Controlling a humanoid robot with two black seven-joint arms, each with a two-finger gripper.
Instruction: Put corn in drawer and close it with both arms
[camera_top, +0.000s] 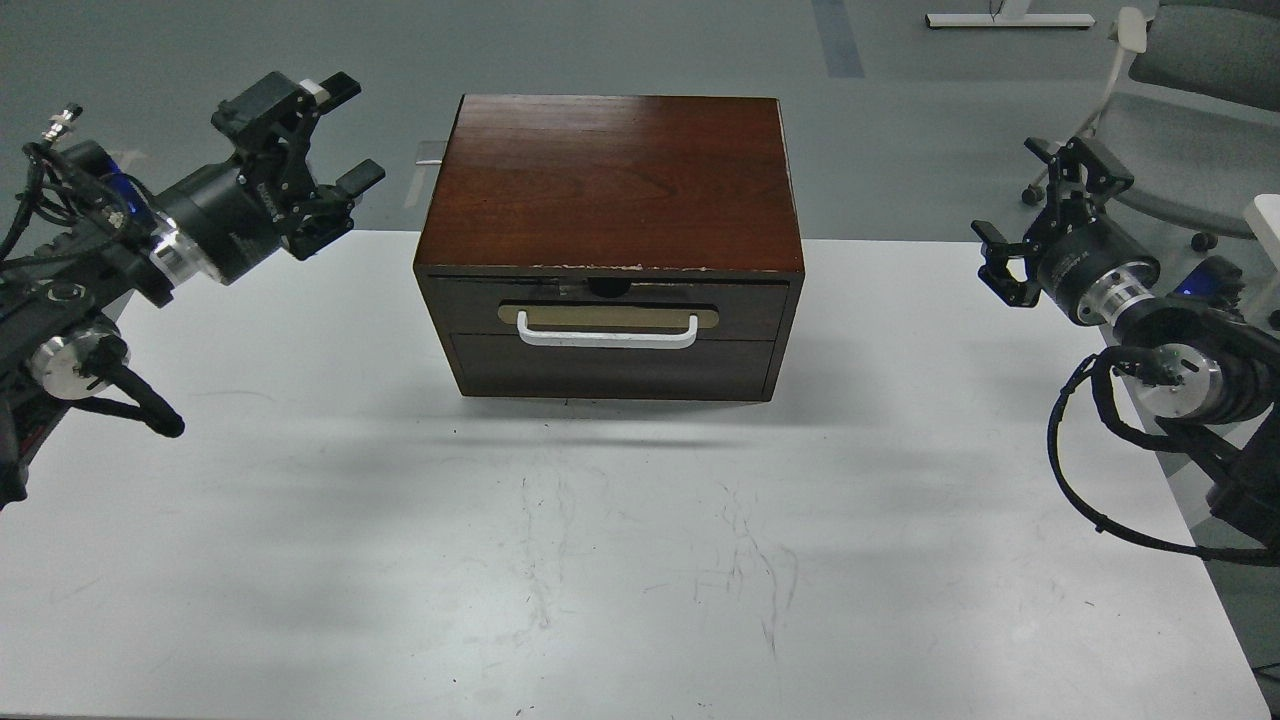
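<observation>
The dark brown cabinet stands at the back middle of the white table. Its upper drawer, with the beige plate and white bar handle, is pushed in flush with the front. The corn is out of view. My left gripper is open and empty, raised over the table's back left corner, well left of the cabinet. My right gripper is open and empty, raised over the table's right edge, well right of the cabinet.
A plain dark panel sits below the drawer. A grey office chair stands on the floor behind the right arm. Loose black cables hang by the right arm at the table's right edge.
</observation>
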